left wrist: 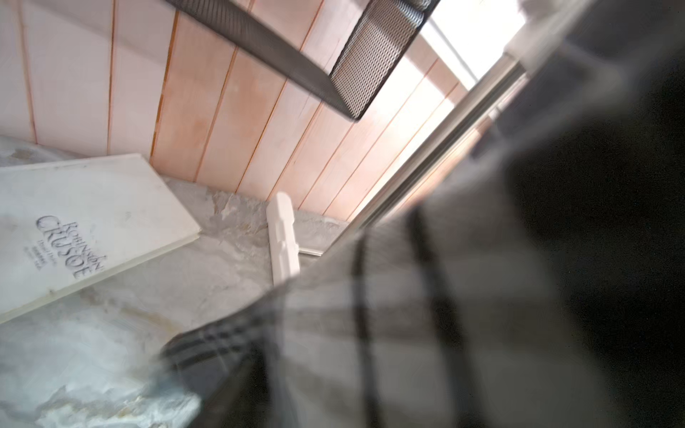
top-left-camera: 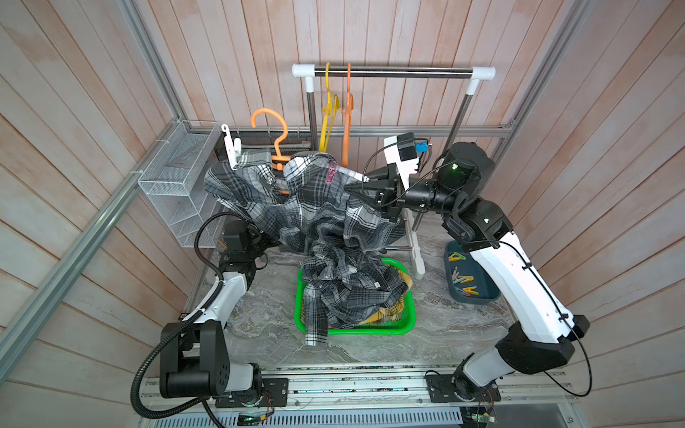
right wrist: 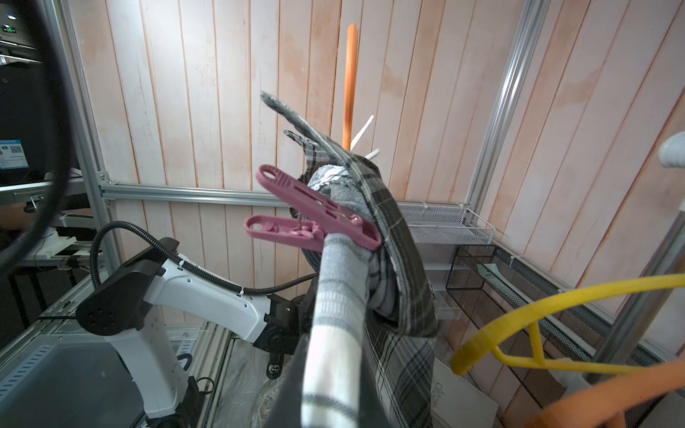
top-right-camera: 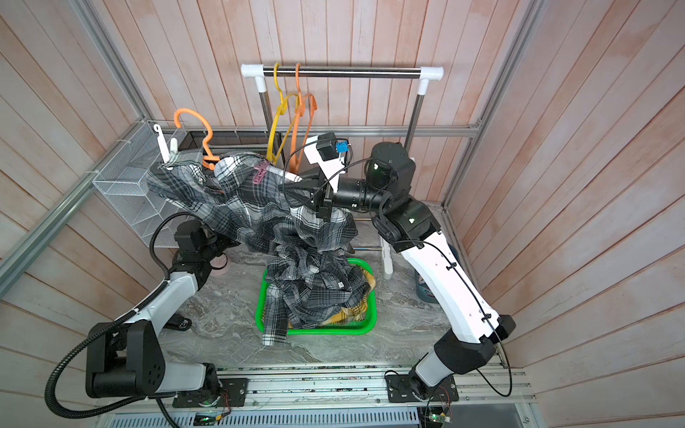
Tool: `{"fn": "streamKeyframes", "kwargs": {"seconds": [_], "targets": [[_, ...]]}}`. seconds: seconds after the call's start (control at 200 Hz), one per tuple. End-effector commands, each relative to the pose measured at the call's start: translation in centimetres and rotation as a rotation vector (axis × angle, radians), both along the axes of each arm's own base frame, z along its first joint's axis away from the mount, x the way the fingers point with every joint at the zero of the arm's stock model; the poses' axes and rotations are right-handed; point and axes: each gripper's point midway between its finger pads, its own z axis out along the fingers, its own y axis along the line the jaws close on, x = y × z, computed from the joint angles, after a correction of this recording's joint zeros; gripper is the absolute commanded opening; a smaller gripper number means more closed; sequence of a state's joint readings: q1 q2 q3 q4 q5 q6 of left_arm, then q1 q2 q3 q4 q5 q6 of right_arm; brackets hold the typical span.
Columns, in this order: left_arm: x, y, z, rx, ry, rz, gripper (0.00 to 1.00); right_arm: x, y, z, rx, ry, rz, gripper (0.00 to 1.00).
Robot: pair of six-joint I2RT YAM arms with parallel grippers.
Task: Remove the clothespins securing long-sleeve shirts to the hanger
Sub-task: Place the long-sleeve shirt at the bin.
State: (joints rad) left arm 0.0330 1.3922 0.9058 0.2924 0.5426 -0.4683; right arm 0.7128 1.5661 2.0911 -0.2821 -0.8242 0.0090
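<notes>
Grey, black and white plaid shirt hangs draped between both arms, its tail trailing into a green plastic mesh basket. White book lies flat on the marbled tabletop; the cover reads "ROBINSON CRUSOE". Dark blue tray holds loose yellow clothespins. Right gripper is clamped on the shirt's cloth-wrapped shoulder. Left gripper sits under the hem; its jaw position cannot be told. Mauve-pink plastic clothespin is pinched onto that same shoulder, near the right gripper.

Plank walls w/ marble tabletop
</notes>
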Motion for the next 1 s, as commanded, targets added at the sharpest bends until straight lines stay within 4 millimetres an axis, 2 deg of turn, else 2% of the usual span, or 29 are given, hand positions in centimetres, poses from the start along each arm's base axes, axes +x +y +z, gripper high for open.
{"fn": "streamKeyframes", "kwargs": {"seconds": [0.0, 0.035, 0.055, 0.335, 0.455, 0.73, 0.855, 0.995], "targets": [[-0.7, -1.1, 3.8, 0.015, -0.12, -0.072, 0.22, -2.6, -1.1, 4.1, 0.113, -0.108, 0.066, 0.0], [-1.0, -1.4, 4.5, 0.013, -0.135, -0.082, 0.06, -2.6, -1.1, 4.3, 0.122, -0.109, 0.066, 0.0], [-1.1, -1.7, 4.8, 0.014, -0.138, -0.091, 0.0, -2.6, -1.1, 4.4, 0.126, -0.109, 0.067, 0.0], [-4.7, -6.0, 10.0, -0.009, -0.214, -0.205, 0.0, -2.3, -0.8, 6.6, 0.229, -0.101, 0.096, 0.0], [-6.1, -7.2, 11.1, -0.047, -0.209, -0.238, 0.0, -1.9, -0.3, 7.3, 0.251, -0.081, 0.115, 0.0], [-9.7, -11.9, 13.0, -0.1, -0.229, -0.374, 0.0, -2.1, 0.3, 8.7, 0.288, -0.071, 0.134, 0.0], [-11.0, -14.2, 12.6, -0.109, -0.212, -0.44, 0.0, -2.3, 0.2, 9.2, 0.304, -0.047, 0.153, 0.0], [-12.7, -16.0, 12.3, -0.122, -0.2, -0.501, 0.0, -2.5, 0.2, 8.6, 0.299, -0.007, 0.166, 0.0]]}}
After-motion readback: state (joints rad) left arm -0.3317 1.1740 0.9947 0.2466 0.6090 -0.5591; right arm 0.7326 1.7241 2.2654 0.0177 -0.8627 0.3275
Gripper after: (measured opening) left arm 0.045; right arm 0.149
